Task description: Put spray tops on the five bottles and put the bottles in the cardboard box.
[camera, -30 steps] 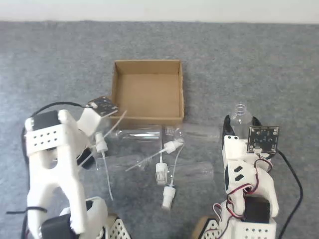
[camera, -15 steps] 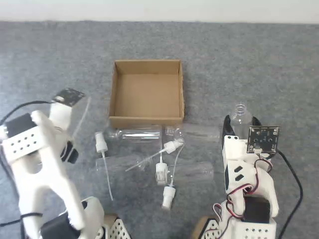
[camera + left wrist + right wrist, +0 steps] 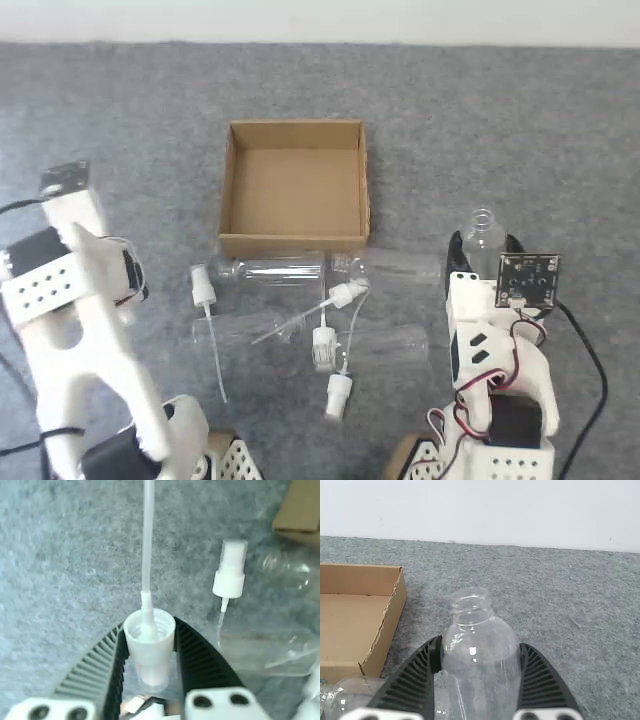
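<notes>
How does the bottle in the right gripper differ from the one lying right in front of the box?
The held bottle stands upright, neck up; the lying bottle rests on its side beside the cardboard box. The held bottle is clamped in the right gripper; the lying bottle is free. Both are clear plastic.

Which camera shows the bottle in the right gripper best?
Right wrist view: the bottle stands upright in the right gripper, open neck clear. The high view gives its mouth and shoulders from above, the arm covering the rest.
</notes>
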